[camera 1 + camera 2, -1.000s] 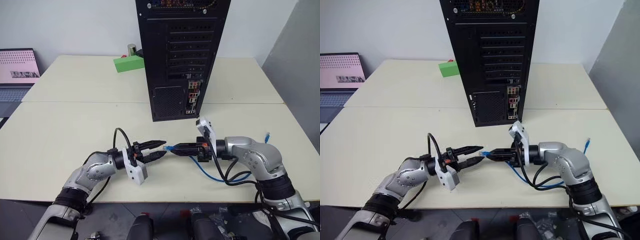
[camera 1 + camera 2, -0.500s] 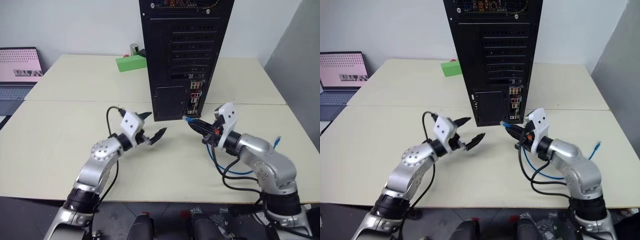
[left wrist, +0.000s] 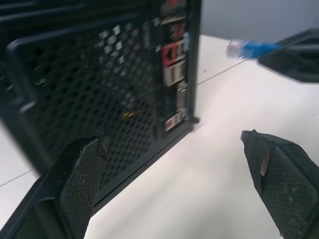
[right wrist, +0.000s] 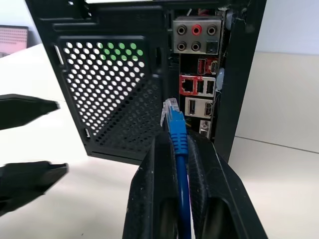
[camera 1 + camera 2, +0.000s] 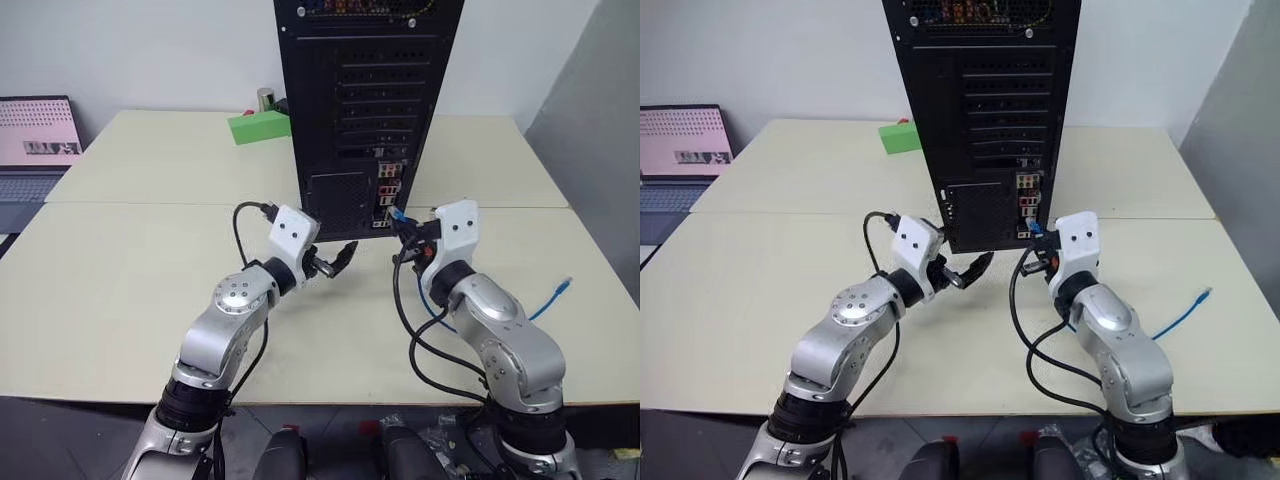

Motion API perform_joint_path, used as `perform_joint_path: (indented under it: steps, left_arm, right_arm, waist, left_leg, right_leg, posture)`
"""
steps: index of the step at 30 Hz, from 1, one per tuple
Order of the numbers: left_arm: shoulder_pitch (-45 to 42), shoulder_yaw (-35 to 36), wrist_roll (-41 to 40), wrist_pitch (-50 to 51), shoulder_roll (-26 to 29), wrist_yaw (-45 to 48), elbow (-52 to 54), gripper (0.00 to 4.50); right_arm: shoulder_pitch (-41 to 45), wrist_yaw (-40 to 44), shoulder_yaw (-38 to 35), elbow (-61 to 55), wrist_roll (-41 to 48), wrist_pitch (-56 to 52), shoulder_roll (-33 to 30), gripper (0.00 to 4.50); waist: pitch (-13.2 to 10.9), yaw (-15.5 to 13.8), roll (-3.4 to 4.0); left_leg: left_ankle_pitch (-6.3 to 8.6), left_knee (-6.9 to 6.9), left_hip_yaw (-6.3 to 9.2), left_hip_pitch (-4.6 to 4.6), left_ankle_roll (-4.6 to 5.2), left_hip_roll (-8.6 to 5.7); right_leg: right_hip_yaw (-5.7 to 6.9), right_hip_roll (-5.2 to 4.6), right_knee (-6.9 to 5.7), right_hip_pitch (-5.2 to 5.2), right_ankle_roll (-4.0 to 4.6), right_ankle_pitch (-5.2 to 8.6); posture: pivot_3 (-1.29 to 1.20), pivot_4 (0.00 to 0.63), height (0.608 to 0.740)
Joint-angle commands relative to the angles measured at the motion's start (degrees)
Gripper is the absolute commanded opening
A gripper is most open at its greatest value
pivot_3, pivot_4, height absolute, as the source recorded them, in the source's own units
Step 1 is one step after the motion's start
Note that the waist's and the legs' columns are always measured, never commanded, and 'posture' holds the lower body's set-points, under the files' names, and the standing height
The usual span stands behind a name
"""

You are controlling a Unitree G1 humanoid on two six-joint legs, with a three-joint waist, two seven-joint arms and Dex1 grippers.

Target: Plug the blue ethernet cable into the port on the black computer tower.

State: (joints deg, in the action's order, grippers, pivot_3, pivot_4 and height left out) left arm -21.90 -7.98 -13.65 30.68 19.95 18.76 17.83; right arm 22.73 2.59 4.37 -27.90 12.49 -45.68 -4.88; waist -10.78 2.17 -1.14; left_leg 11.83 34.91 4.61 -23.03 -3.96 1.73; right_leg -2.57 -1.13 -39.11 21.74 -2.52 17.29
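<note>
The right gripper (image 4: 174,149) is pinching the blue ethernet cable (image 4: 178,142), its clear plug pointing at the black computer tower (image 5: 365,110), just short of the connector strip. The left gripper (image 5: 333,263) is hovering spread wide and empty before the mesh vent; the right wrist view is resolving the individual ports.

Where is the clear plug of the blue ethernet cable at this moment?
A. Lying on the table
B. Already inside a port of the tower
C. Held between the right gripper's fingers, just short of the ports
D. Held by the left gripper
C: the blue ethernet cable sticks out of the shut right gripper, its plug short of the black computer tower.
</note>
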Motion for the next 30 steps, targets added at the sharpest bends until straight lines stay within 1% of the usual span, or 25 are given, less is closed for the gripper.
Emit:
perform_joint_path:
  steps: [1, 5, 11, 30]
  left_arm:
    - [0.5, 2.4, 2.2, -1.6, 0.1, -1.9, 2.6, 4.50]
    - [0.9, 2.7, 3.1, -2.2, 0.3, -1.6, 2.5, 4.50]
    - [0.9, 3.0, 5.0, -4.1, 0.8, -1.2, 1.5, 4.50]
    - [1.1, 2.9, 7.9, -6.4, -0.2, -0.8, 0.6, 4.50]
  right_arm:
    - [3.9, -2.6, -0.4, 3.8, -0.1, -0.9, 3.7, 0.01]
    - [6.6, -3.8, -2.1, 7.0, -0.3, -1.1, 5.5, 0.01]
    - [8.9, -4.3, -2.7, 9.9, -0.4, -0.3, 6.4, 0.01]
    - [10.5, -7.4, -4.1, 9.4, -1.4, -0.1, 8.3, 0.01]
  waist:
    - [0.0, 0.1, 0.00]
    - [0.0, -0.3, 0.00]
    - [0.0, -0.3, 0.00]
    - [0.0, -0.3, 0.00]
  left_leg:
    - [0.00, 0.00, 0.00, 0.02, 0.00, 0.04]
    - [0.00, -0.01, -0.03, -0.02, 0.00, -0.01]
    - [0.00, -0.01, -0.02, -0.05, 0.00, -0.03]
    - [0.01, -0.02, -0.02, -0.06, 0.01, -0.03]
  right_leg:
    - [-0.02, 0.04, 0.00, 0.00, 0.00, 0.00]
    - [-0.01, -0.02, 0.04, 0.00, 0.01, 0.00]
    - [0.01, -0.05, 0.04, 0.02, 0.00, 0.00]
    - [0.01, -0.04, 0.03, 0.04, 0.00, 0.00]
  posture:
    - [0.00, 0.150, 0.740]
    - [0.00, 0.150, 0.740]
    - [0.00, 0.150, 0.740]
    - [0.00, 0.150, 0.740]
